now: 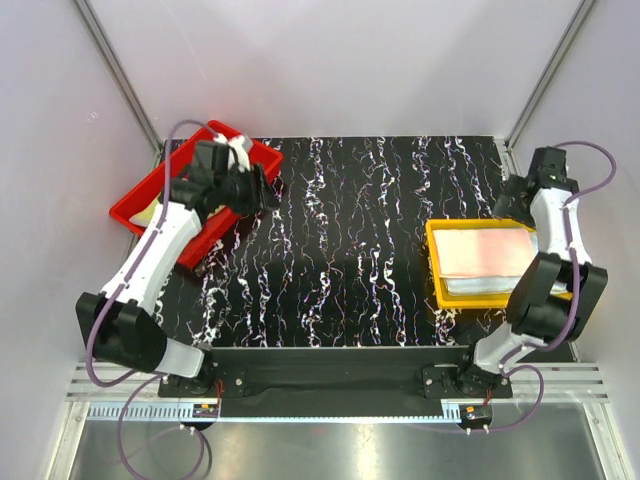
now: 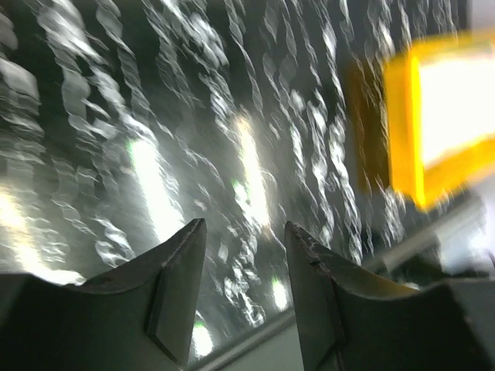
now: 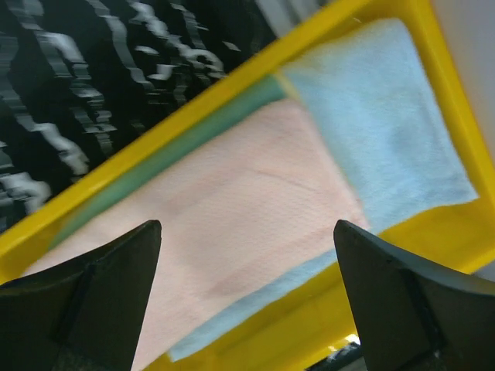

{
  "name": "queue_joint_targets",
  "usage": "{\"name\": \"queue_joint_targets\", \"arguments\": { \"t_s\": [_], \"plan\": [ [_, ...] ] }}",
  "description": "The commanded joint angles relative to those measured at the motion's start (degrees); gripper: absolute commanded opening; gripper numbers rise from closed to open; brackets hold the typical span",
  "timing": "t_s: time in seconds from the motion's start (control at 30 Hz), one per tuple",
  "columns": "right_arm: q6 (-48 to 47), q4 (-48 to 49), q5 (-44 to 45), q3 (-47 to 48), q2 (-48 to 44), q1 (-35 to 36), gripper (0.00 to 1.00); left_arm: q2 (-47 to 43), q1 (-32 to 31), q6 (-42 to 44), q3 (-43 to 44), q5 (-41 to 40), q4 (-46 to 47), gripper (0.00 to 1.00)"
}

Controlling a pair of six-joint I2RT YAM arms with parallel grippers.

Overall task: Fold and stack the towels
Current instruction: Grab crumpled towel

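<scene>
**Mia:** Where are the towels?

**Ben:** Three lie folded in the yellow tray (image 1: 433,262) on the right side of the tabletop (image 1: 350,230). The pink towel (image 3: 232,209) is on top. A pale blue towel (image 3: 387,131) lies under it and sticks out at one end. A green towel (image 3: 178,147) peeks out as a thin strip along the pink one's edge.

**Mia:** Is the right claw holding one?

**Ben:** No. The right claw (image 3: 247,228) hangs above the pile with its two fingers spread wide. Nothing is between them.

**Mia:** And the other arm?

**Ben:** The left claw (image 2: 244,232) is up in the air by the red tray (image 1: 125,208), at the far left of the tabletop. Its fingers stand apart too. Only the black and white tabletop shows in the gap, so it grips nothing.

**Mia:** Is anything in the red tray?

**Ben:** A yellowish towel (image 1: 150,212) lies in it, partly hidden by the arm. I cannot tell if it is folded.
</scene>
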Motion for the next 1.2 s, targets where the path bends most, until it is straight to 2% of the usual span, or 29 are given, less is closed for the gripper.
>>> {"name": "queue_joint_targets", "arguments": {
  "t_s": [0.0,0.03,0.07,0.17,0.3,0.4,0.57,0.63,0.7,0.73,0.77,0.83,0.87,1.0,1.1,1.13,1.17],
  "plan": [
    [8.1,2.8,-9.9,0.5,-8.7,6.7,1.00,3.6,3.2,0.7,10.5,-14.6,-3.2,0.51],
    [8.4,3.9,-12.3,0.1,-10.5,10.6,1.00,4.8,5.4,1.1,12.0,-16.2,-3.7,0.51],
    [8.8,5.1,-17.2,-0.8,-11.1,12.4,1.00,5.9,6.6,1.4,13.4,-19.6,-4.0,0.51],
    [10.4,9.1,-24.1,-2.8,-13.3,18.5,1.00,11.5,11.6,2.4,16.6,-25.7,-4.6,0.51],
    [12.3,14.1,-29.7,-4.2,-14.2,21.7,1.00,21.3,20.0,2.3,21.3,-32.8,-8.3,0.51],
    [13.3,16.5,-29.5,-4.7,-13.4,22.0,1.00,27.8,25.4,3.4,21.4,-30.6,-5.8,0.52],
    [13.8,20.5,-31.3,-7.9,-13.5,22.0,1.00,42.8,28.7,4.9,29.2,-32.5,-9.5,0.52],
    [13.6,20.7,-31.7,-7.6,-13.2,22.0,1.00,46.3,29.2,5.5,31.4,-31.9,-10.8,0.51],
    [13.6,20.2,-32.5,-6.8,-12.8,22.1,1.00,50.8,29.2,5.3,35.8,-31.7,-13.5,0.43],
    [13.7,20.0,-32.8,-6.7,-12.8,22.0,1.00,51.6,29.2,5.3,36.5,-31.4,-13.8,0.36],
    [14.0,19.6,-33.0,-6.4,-13.1,22.0,1.00,51.7,29.3,5.4,37.1,-29.9,-13.8,0.17],
    [15.0,20.6,-34.1,-6.9,-14.4,22.0,1.00,50.2,29.2,5.4,37.4,-28.9,-13.7,0.01],
    [15.6,24.0,-35.4,-8.2,-15.3,22.0,1.00,49.1,29.1,5.4,37.5,-27.9,-13.7,0.00],
    [28.1,36.9,-43.7,-12.6,-19.1,21.9,1.00,39.7,27.4,5.7,40.4,-23.7,-13.7,0.00],
    [29.6,45.8,-54.0,-14.6,-19.9,22.0,1.00,31.5,24.6,6.3,43.1,-17.0,-14.2,0.00],
    [30.5,47.1,-57.0,-14.8,-19.2,22.0,0.99,29.2,23.7,6.6,43.8,-14.8,-14.0,0.00],
    [30.9,44.1,-56.3,-13.2,-18.8,21.9,1.00,25.3,22.7,6.4,43.8,-10.8,-13.9,0.00]
  ]
}}
